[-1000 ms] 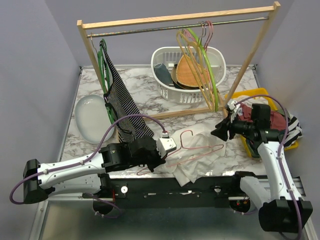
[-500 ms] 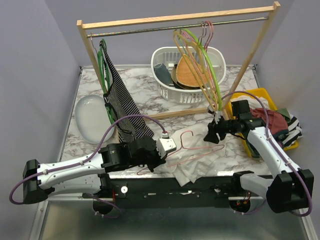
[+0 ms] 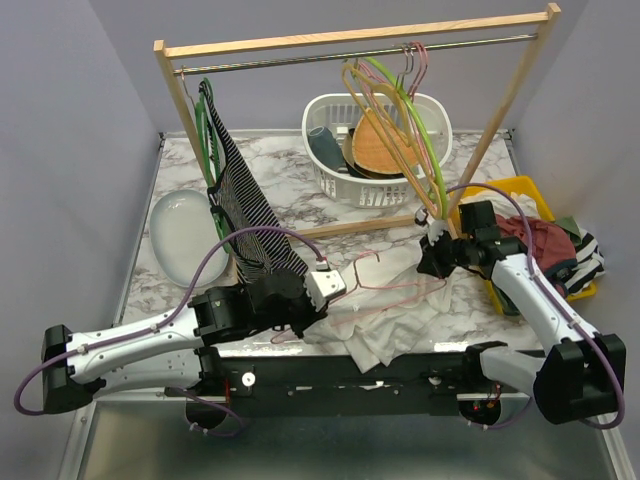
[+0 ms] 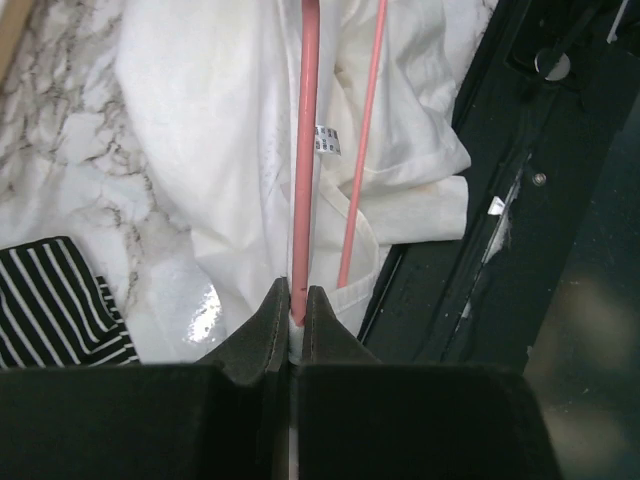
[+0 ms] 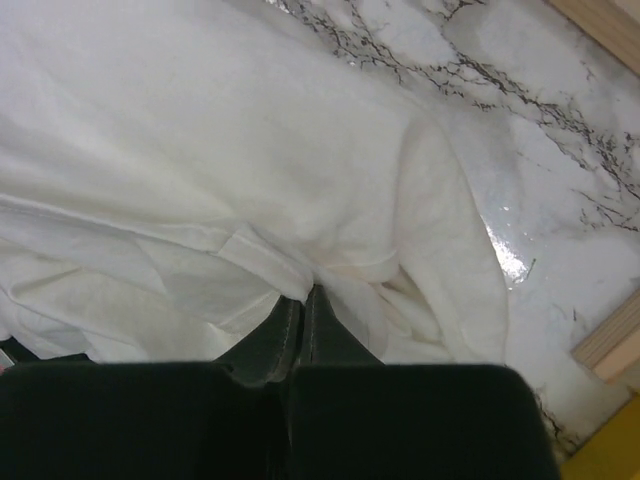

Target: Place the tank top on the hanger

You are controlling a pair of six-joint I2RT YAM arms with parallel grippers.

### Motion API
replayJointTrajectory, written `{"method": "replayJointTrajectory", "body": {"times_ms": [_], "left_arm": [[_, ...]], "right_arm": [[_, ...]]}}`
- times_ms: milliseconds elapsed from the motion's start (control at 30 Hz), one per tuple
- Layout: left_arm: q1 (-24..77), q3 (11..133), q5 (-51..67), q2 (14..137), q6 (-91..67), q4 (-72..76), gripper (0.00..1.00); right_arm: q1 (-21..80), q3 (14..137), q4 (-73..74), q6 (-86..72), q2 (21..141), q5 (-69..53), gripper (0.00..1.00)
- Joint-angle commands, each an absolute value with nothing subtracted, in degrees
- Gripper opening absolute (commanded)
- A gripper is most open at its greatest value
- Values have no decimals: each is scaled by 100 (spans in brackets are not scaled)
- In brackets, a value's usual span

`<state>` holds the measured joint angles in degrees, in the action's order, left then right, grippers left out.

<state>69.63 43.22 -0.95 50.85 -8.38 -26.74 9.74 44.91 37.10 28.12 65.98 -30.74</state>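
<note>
The white tank top lies crumpled on the marble table near the front edge. The thin pink hanger rests on it, hook pointing to the back. My left gripper is shut on the hanger's wire at its left end, with white cloth under it. My right gripper sits at the garment's back right edge. It is shut on a fold of the tank top, the fabric pinched between its fingertips.
A wooden rack spans the back, with a striped garment on a green hanger at left and several hangers at right. A white basket stands behind. A yellow bin of clothes is at right, a white dish at left.
My right arm came leftward from the yellow bin down to the tank top's back edge and its jaws closed on the cloth. The left arm drew back slightly with the hanger.
</note>
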Motion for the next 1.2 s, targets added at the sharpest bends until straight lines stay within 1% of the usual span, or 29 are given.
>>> {"method": "replayJointTrajectory", "body": {"times_ms": [0,133,333,567,767,900,1067,1100,1133,1167], "left_arm": [[6715,4315,-475,4790,-800,-2733,0],[6557,4403,-457,4834,-747,-2821,0],[6381,4631,-738,5159,-686,-3058,0],[6337,4878,-440,5554,-457,-2910,0],[6328,5238,-167,5958,-404,-2593,0],[6319,5501,-150,6222,-413,-2540,0],[6319,5835,-79,6232,-510,-2408,0],[6319,5879,-27,6188,-518,-2408,0],[6319,5958,-9,6135,-527,-2408,0],[6319,5985,26,6022,-536,-2426,0]], "right_arm": [[713,4711,3551,2681,6092,-2654,0],[414,4886,3638,2654,5854,-2628,0],[396,5308,3963,2628,5739,-2689,1],[396,5528,4341,2724,5564,-3276,0],[396,5599,5123,3268,5098,-4270,0],[396,5625,5308,3270,4598,-4281,0],[396,6002,6010,3663,4079,-4236,1],[396,6020,6125,3735,4009,-4245,1],[404,6021,6326,3822,3938,-4228,4],[396,5977,6372,3875,3868,-4114,19]]}}
